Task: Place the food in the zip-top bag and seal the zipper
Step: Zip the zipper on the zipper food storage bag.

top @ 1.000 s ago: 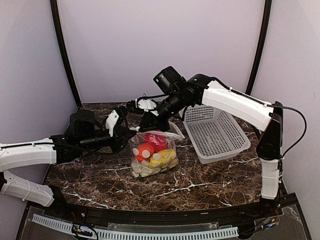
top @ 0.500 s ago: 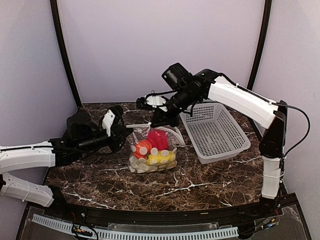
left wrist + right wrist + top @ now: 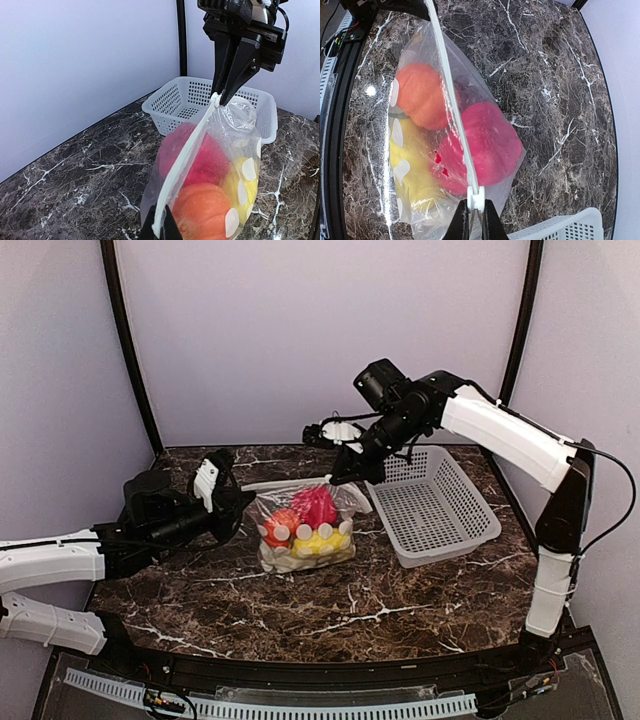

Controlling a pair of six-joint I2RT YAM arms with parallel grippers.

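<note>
All the food sits in the bag; left gripper pinches the zipper's left end and right gripper the slider partway along, and the seal looks partly done.

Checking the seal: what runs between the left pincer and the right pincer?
The zipper, stretched from left pincer to right pincer, zip-top bag beneath; left wrist view shows it.
</note>
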